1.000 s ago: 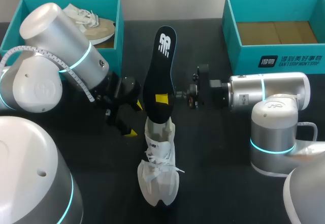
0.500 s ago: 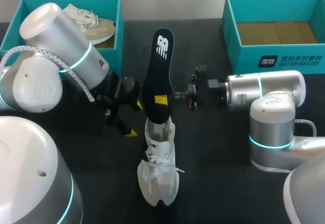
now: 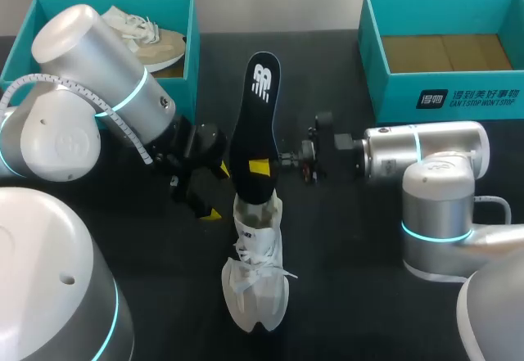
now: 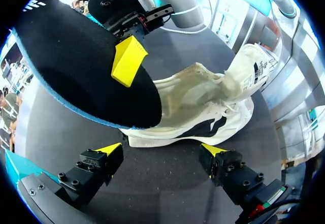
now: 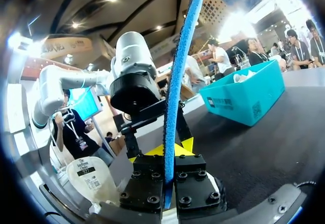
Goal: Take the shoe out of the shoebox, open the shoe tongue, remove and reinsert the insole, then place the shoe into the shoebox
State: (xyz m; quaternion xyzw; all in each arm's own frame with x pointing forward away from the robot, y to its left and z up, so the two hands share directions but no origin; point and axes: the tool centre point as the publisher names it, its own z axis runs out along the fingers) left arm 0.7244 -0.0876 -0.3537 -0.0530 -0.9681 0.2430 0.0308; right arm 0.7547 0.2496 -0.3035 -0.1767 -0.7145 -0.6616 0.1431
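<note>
Nearest on the dark worktop (image 3: 344, 238) stands the white shoe (image 3: 255, 283) on its sole, well outside both boxes, toe toward the near edge, laces loose and straggling over the front. In the left wrist view the shoe (image 4: 203, 107) shows a cream lining, a black mark on its side and a tongue pulled up and away from the wide mouth. Above that mouth rises the insole (image 3: 254, 132), black with a blue rim and a white logo on its upper heel end; its lower end hangs over the shoe's opening and the rest leans up and away. The right arm comes in level from the right, and its end effector (image 3: 268, 164) is clamped on the insole low down, one yellow fingertip (image 4: 127, 61) pressed flat on the black face. From the right wrist the insole (image 5: 172, 82) is seen edge-on, pinched between the two fingers of that end effector (image 5: 170, 150). The left arm slants down from the left, and its end effector (image 3: 217, 191) hangs just beside the shoe's heel, fingers spread wide and holding nothing; its own view shows the end effector (image 4: 161, 150) facing the shoe's side. Farthest off sit two teal shoeboxes: the left box (image 3: 190, 46) holds a second pale shoe (image 3: 147, 38), while the right box (image 3: 446, 95) shows a bare cardboard floor.
</note>
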